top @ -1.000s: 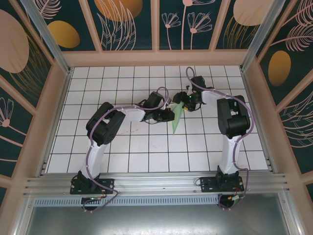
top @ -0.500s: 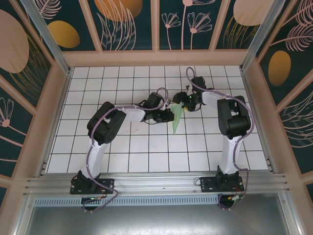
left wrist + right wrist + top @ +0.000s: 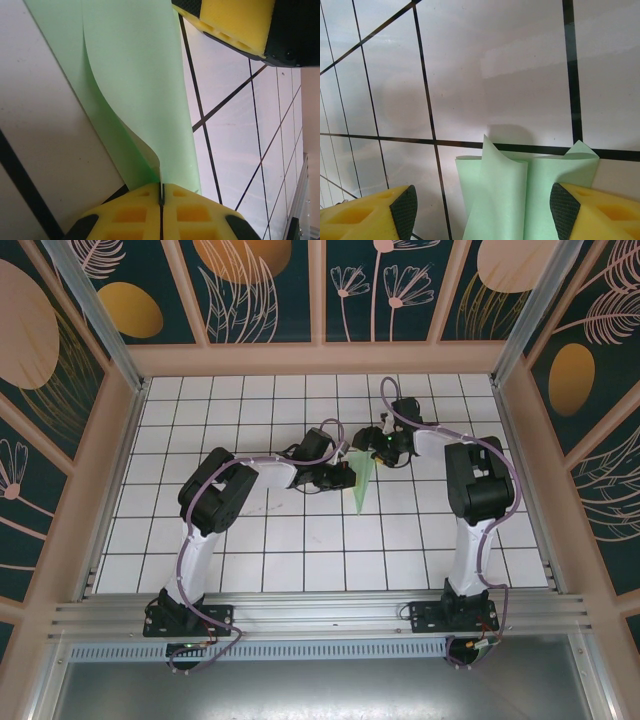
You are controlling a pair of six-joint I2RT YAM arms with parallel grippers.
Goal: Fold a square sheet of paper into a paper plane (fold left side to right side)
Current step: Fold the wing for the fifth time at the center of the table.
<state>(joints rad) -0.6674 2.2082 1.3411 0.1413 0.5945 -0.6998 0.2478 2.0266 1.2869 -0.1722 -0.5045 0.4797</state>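
Paper plane point(image 3: 135, 75) edge tight in left tool point(image 3: 161, 194)

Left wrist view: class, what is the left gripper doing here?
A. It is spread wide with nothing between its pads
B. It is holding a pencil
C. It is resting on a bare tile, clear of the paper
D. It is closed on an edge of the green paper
D: the left gripper is closed, and an edge of the green paper runs into the seam where its yellow pads meet.
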